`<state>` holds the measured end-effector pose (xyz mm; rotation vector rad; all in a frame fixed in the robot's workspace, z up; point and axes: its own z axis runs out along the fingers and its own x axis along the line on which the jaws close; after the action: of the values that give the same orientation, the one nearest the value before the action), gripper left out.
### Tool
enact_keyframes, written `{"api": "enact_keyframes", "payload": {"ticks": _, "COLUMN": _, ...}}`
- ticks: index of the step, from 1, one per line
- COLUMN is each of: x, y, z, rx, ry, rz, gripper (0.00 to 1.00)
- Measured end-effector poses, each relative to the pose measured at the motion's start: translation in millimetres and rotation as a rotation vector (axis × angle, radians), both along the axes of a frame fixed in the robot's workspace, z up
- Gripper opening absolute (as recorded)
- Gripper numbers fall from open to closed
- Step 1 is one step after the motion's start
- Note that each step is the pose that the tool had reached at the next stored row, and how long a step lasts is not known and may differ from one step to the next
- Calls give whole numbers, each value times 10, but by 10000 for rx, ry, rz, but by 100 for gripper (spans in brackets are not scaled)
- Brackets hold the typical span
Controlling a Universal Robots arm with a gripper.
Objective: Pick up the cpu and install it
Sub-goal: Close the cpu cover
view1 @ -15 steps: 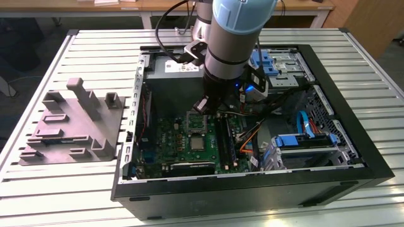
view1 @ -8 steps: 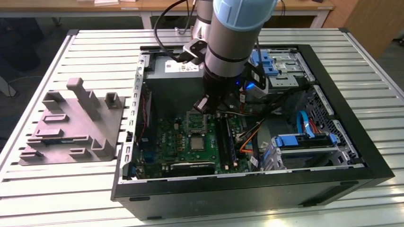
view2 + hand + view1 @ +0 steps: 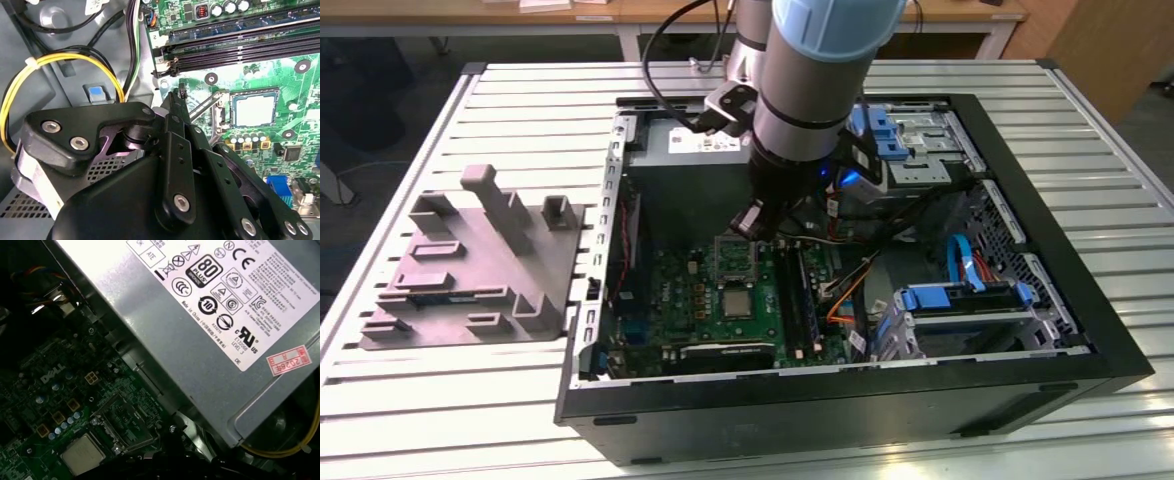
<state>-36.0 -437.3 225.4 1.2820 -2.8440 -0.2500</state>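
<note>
The cpu (image 3: 738,301) is a small silvery square lying flat in the motherboard socket inside the open computer case. It also shows in the second wrist view as the cpu (image 3: 255,110) and in the first wrist view as the cpu (image 3: 82,454). The silver socket frame (image 3: 125,426) stands swung open beside it, and its thin lever (image 3: 207,106) slants next to the socket. My gripper (image 3: 180,95) is shut with nothing between its fingers. It hangs above the board near the open frame, apart from the cpu. In the exterior view the gripper (image 3: 751,228) sits just beyond the socket.
A grey power supply (image 3: 200,315) fills the case's far side. Yellow and black cables (image 3: 60,60) run beside it, and memory slots (image 3: 240,45) lie near the socket. Blue drive bays (image 3: 961,300) stand at the exterior view's right. A grey plastic fixture (image 3: 467,260) rests on the slatted table (image 3: 454,420).
</note>
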Motion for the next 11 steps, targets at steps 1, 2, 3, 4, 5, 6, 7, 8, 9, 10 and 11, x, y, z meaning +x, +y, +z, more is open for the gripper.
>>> {"api": "enact_keyframes", "payload": {"ticks": 1, "x": 0, "y": 0, "z": 4, "rx": -1, "ry": 0, "rz": 65, "gripper": 11}}
{"api": "enact_keyframes", "payload": {"ticks": 2, "x": -1, "y": 0, "z": 8, "rx": -3, "ry": 0, "rz": 131, "gripper": 11}}
{"api": "enact_keyframes", "payload": {"ticks": 3, "x": -1, "y": 0, "z": 12, "rx": -3, "ry": 0, "rz": 198, "gripper": 11}}
{"api": "enact_keyframes", "payload": {"ticks": 4, "x": -1, "y": 0, "z": 16, "rx": -4, "ry": 0, "rz": 265, "gripper": 11}}
{"api": "enact_keyframes", "payload": {"ticks": 5, "x": -1, "y": 0, "z": 21, "rx": -4, "ry": 0, "rz": 335, "gripper": 11}}
{"api": "enact_keyframes", "payload": {"ticks": 6, "x": -1, "y": 0, "z": 24, "rx": -5, "ry": 1, "rz": 403, "gripper": 11}}
{"api": "enact_keyframes", "payload": {"ticks": 7, "x": -1, "y": 0, "z": 28, "rx": -4, "ry": 0, "rz": 473, "gripper": 11}}
{"api": "enact_keyframes", "payload": {"ticks": 8, "x": -2, "y": 0, "z": 31, "rx": -3, "ry": -1, "rz": 544, "gripper": 11}}
{"api": "enact_keyframes", "payload": {"ticks": 9, "x": -2, "y": 0, "z": 34, "rx": -3, "ry": 0, "rz": 616, "gripper": 11}}
{"api": "enact_keyframes", "payload": {"ticks": 10, "x": -2, "y": 0, "z": 36, "rx": -4, "ry": 0, "rz": 691, "gripper": 11}}
{"api": "enact_keyframes", "payload": {"ticks": 11, "x": -2, "y": 0, "z": 40, "rx": -4, "ry": 0, "rz": 776, "gripper": 11}}
